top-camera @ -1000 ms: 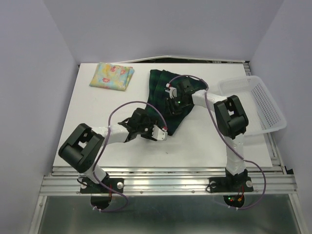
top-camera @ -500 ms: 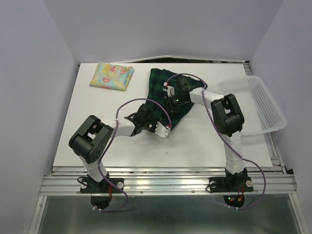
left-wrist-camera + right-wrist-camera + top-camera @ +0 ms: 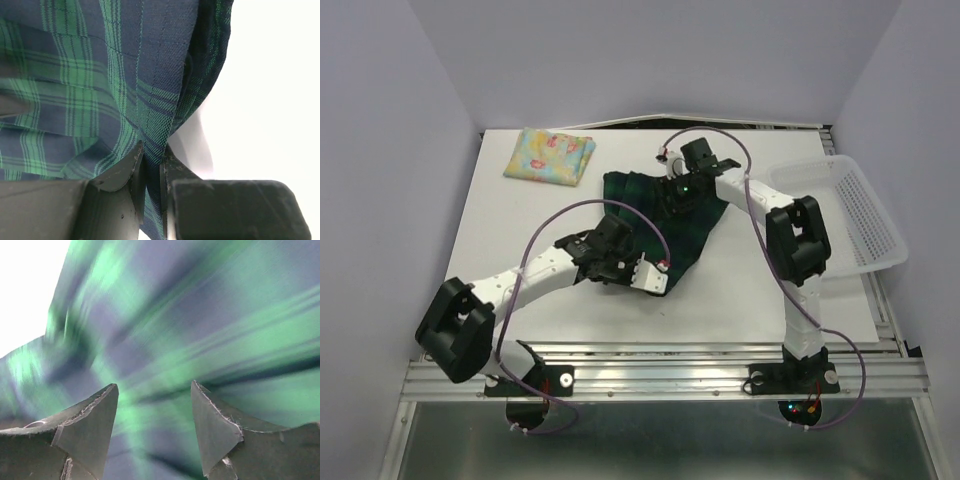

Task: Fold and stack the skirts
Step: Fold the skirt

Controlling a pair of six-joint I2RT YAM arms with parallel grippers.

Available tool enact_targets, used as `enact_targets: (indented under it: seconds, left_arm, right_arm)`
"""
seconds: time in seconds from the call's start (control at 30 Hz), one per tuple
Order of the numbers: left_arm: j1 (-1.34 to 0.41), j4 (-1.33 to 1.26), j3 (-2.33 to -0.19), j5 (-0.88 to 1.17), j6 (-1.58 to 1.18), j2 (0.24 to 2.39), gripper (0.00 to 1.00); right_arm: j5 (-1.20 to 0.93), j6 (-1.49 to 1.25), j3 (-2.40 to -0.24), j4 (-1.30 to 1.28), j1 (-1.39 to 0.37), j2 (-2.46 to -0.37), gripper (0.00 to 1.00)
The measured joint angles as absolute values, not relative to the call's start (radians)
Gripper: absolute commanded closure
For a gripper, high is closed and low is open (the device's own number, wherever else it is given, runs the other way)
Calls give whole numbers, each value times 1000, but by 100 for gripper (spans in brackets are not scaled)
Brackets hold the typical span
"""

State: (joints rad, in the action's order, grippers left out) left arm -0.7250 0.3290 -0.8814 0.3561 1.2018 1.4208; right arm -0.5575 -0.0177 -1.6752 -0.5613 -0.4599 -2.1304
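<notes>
The dark green-and-navy plaid skirt (image 3: 665, 225) lies rumpled in the middle of the white table (image 3: 510, 230). My left gripper (image 3: 657, 268) is at its near corner. The left wrist view shows that gripper (image 3: 151, 150) shut on a hanging edge of the plaid cloth (image 3: 100, 75). My right gripper (image 3: 677, 203) hovers over the skirt's far part. In the right wrist view it (image 3: 155, 387) stands open, with blurred plaid (image 3: 200, 315) below and nothing between the fingers. The pale yellow flowered skirt (image 3: 550, 155) lies folded at the far left.
A white mesh basket (image 3: 850, 210) sits at the table's right edge, beside the right arm's elbow. Grey walls close in the table at the back and on both sides. Purple cables loop over both arms.
My left gripper closed on the plaid skirt's near edge. My right gripper opened and drew back toward the far side. The plaid skirt now spreads wider to the left.
</notes>
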Motion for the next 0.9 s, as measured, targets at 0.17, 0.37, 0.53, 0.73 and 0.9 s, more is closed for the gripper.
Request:
enact_targets:
  seconds: [0.17,0.37,0.53,0.73,0.9]
  left_arm:
    - [-772,482,-883,394,1091,1325,100]
    - [-779,614,-940,438,978,1321,100]
    - [-785,707,-1065,431,950,1326,100]
    - [-786,746,-1225,385,957,1385,100]
    - [-786,710,-1245,337,986,1432,100]
  right_arm:
    - [-596,-24,-1760,-504,-392,-2128,40]
    - [-784,-165,-1531,-290,-364,-2124,44]
    - [-844,-202,-1351,-194,-471,-2120,45]
    - [-862,-207,-1309,-126,-593,-2112,46]
    - [-871,-206,-1296,-117,-596,-2105,46]
